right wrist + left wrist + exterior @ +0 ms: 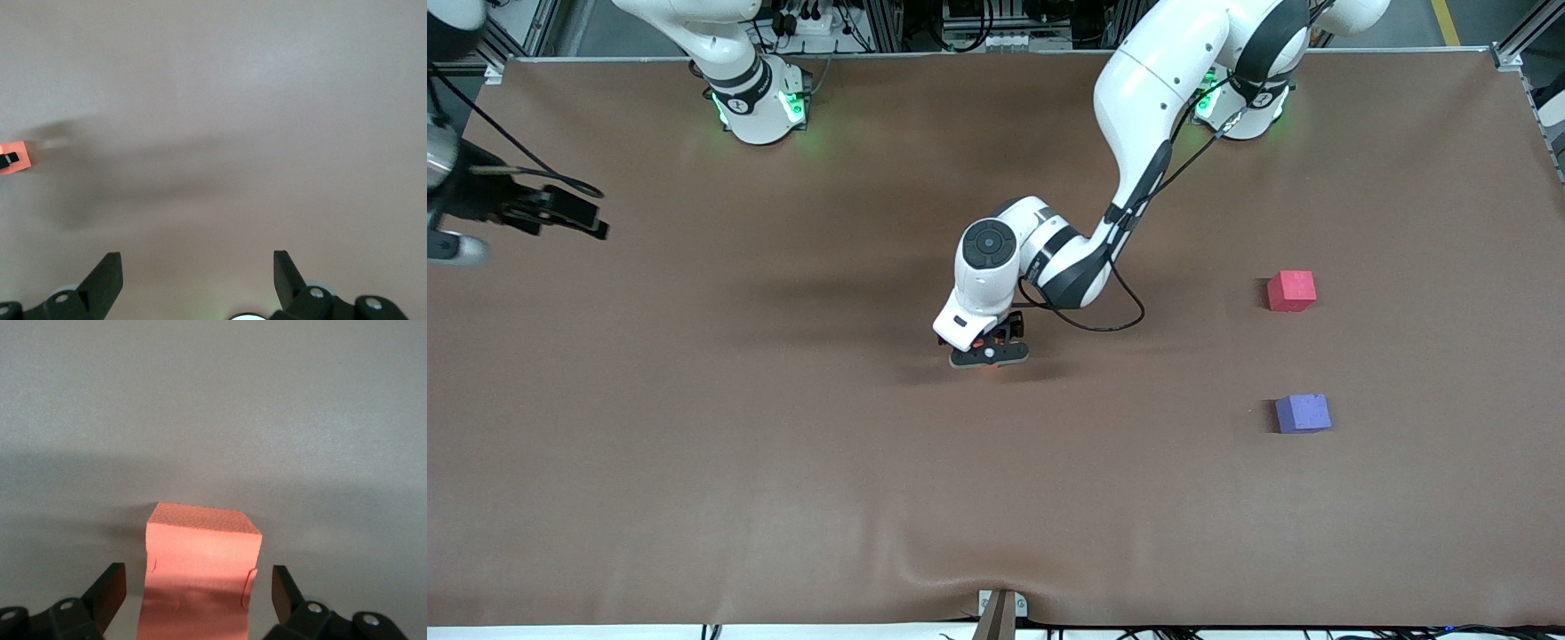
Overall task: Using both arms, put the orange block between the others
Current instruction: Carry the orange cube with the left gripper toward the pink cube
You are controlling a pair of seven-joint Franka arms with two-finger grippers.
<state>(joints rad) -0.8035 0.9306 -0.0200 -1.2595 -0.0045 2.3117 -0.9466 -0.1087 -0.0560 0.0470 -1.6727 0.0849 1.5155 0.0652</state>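
The orange block sits on the brown table near its middle. My left gripper is lowered around it, one finger on each side, and a thin gap shows at both faces, so the jaws are open. From the front, my left gripper hides nearly all of the block. The red-pink cube and the purple-blue cube lie toward the left arm's end of the table, the purple-blue one nearer the front camera. My right gripper moves open and empty above the right arm's end; its wrist view catches the orange block.
A brown mat covers the whole table and wrinkles slightly at its front edge. A small bracket sits at the middle of that edge. The left arm's cable loops just above the mat beside its wrist.
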